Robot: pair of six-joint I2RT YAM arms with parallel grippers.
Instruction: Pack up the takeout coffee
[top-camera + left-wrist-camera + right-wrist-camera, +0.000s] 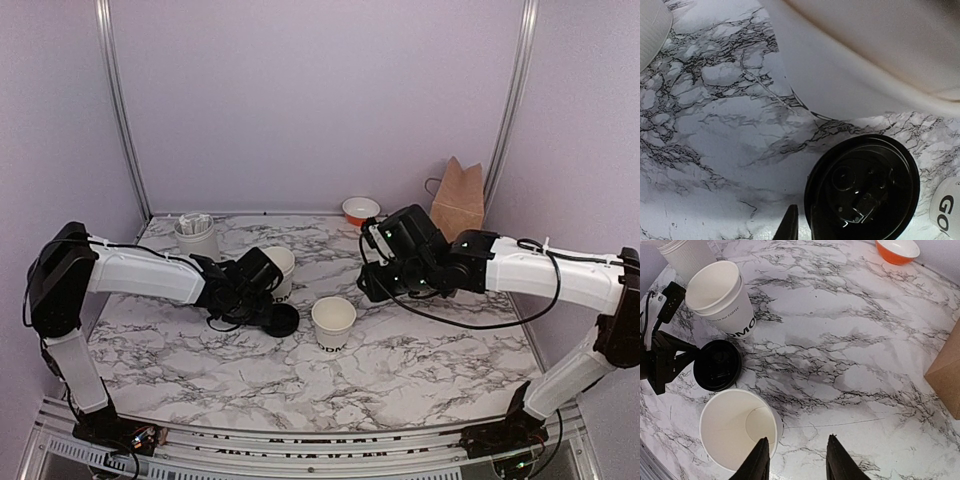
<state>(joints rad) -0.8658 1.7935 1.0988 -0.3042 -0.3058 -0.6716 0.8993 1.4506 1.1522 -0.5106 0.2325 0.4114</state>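
The takeout coffee's single white cup stands upright and empty mid-table, seen from above in the right wrist view. Just left of it, its black lid lies on the marble. My left gripper reaches the lid from the left. In the left wrist view the lid fills the lower right, and my left gripper is slightly open around its near rim, one finger outside and the other dark against the lid. My right gripper hovers open just right of the cup, nothing between its fingers.
A stack of nested white cups stands behind the lid. A white holder with packets is at the back left. An orange bowl and a brown paper bag sit at the back right.
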